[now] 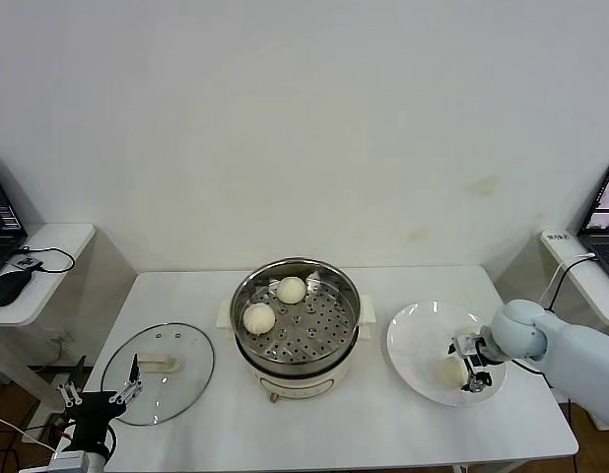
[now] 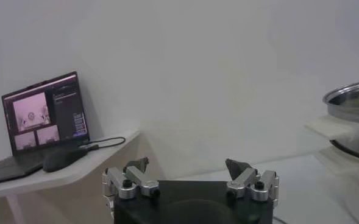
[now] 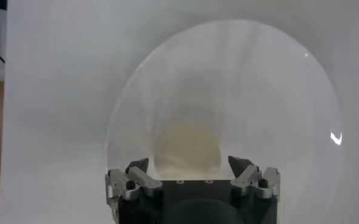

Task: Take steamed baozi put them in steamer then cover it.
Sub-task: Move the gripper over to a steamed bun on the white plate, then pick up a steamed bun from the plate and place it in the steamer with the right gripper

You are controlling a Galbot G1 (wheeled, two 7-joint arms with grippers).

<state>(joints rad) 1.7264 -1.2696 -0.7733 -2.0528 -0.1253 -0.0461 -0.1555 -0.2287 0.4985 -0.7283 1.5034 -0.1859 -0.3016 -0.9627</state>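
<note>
From the head view, we see the steamer (image 1: 297, 313) at the middle of the tabletop (image 1: 383, 424), uncovered, with two steamed baozi (image 1: 259, 317) resting on its perforated tray, one toward the back and one toward our left. The cover (image 1: 159, 372) lies flat on the tabletop to our left of the steamer, handle up. To our right stands a white plate (image 1: 415, 340), and one more baozi (image 1: 450, 372) sits on its near part. Our right claw (image 1: 468, 370) is down on the plate right at that bun, its fingers on either side of it as far as we can judge. Our left claw (image 1: 100, 396) is held well above the near-left edge of the tabletop, just beside the cover, fingers spread and grasping nothing.

In the left wrist view, the left claw (image 2: 188, 173) shows both fingertips well apart with only air between them; the steamer's rim (image 2: 350, 100) lies off to one side.

In the right wrist view, the right claw (image 3: 189, 170) sits over the plate (image 3: 277, 85), and the baozi (image 3: 188, 146) lies straight ahead between the two fingertips. The fingertips stand just outside the bun; we cannot tell whether they press it yet. The bun is round, so no axis matters; the right arm is plainly the nearer one, and we judge the coming grasp turns on the bun staying centred in that gap.
</note>
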